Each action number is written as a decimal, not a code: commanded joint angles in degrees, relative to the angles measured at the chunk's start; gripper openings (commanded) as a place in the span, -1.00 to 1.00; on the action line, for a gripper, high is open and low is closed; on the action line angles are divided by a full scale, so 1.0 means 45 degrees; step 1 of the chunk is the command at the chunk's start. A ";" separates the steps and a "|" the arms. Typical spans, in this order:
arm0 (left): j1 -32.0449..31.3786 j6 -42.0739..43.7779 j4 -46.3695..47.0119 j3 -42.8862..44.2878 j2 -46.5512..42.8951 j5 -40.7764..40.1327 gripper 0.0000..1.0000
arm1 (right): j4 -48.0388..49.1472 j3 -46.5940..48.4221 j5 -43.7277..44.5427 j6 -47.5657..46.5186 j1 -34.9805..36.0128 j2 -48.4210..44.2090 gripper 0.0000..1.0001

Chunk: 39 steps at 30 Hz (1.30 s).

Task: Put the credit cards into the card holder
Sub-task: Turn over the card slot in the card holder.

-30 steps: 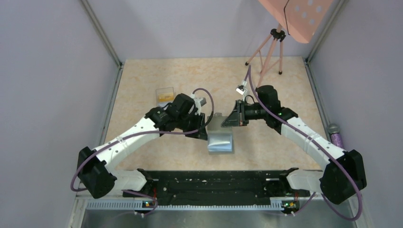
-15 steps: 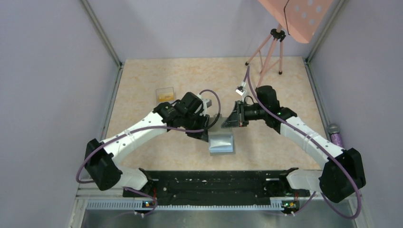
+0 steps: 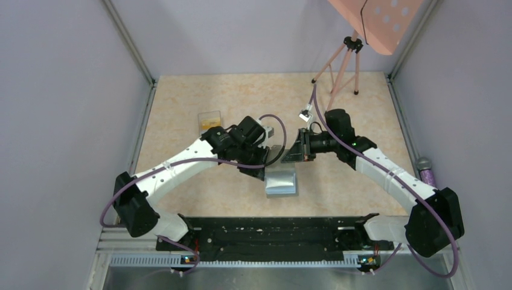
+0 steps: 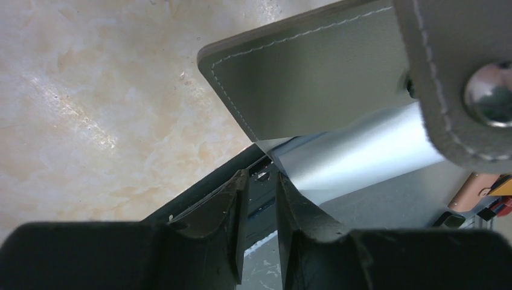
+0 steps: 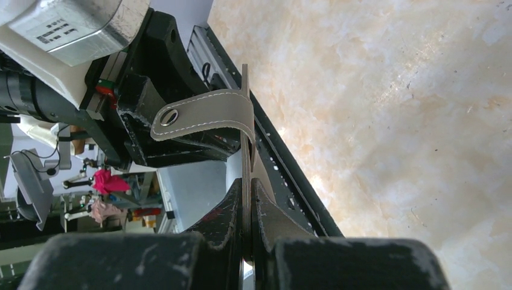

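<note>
We see the card holder [image 4: 314,84] in matt grey, fine-grained leather-like material with pale stitching; its snap stud [image 4: 492,93] is polished metal, its lining [image 4: 362,151] smooth and satiny. The table [image 4: 90,109] is glossy, marbled beige.

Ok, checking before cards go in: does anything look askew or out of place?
Only the card holder: one flap stands upright, pinched in the right gripper, the other hangs in the air by the left gripper. Nothing looks spilled or damaged.
</note>
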 commanded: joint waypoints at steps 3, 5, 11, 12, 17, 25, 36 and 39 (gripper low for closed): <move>-0.0482 0.0303 -0.0406 0.1215 0.0274 -0.0590 -0.44 | 0.0226 0.0247 0.0131 -0.0220 0.0069 0.0133 -1.00; -0.0559 0.0396 -0.0610 0.1368 0.0398 -0.0592 -0.43 | 0.0226 0.0262 0.0133 -0.0219 0.0069 0.0154 -1.00; -0.0601 0.0152 0.0254 0.1066 0.0177 0.0015 -0.43 | 0.0117 0.0338 0.0130 -0.0280 0.0069 0.0185 -1.00; -0.0601 0.0093 0.0427 0.1032 0.0119 0.0141 -0.43 | 0.0064 0.0376 0.0143 -0.0306 0.0074 0.0188 -1.00; -0.0601 -0.0082 0.1052 0.0878 -0.0187 0.0672 -0.43 | -0.0045 0.0365 0.0150 -0.0426 0.0071 0.0242 -1.00; -0.0563 -0.0450 0.2088 0.0119 -0.0909 0.0927 -0.43 | -0.0030 0.0432 0.0131 -0.0428 0.0071 0.0268 -1.00; -0.0388 -0.1685 0.3718 -0.1168 -0.1627 0.1295 -0.32 | 0.0285 0.0305 -0.0075 0.0101 0.0016 0.0166 -1.00; -0.0357 -0.2038 0.4073 -0.1772 -0.1924 0.1242 -0.27 | 0.0664 0.0195 -0.0180 0.0745 -0.0100 0.0058 -1.00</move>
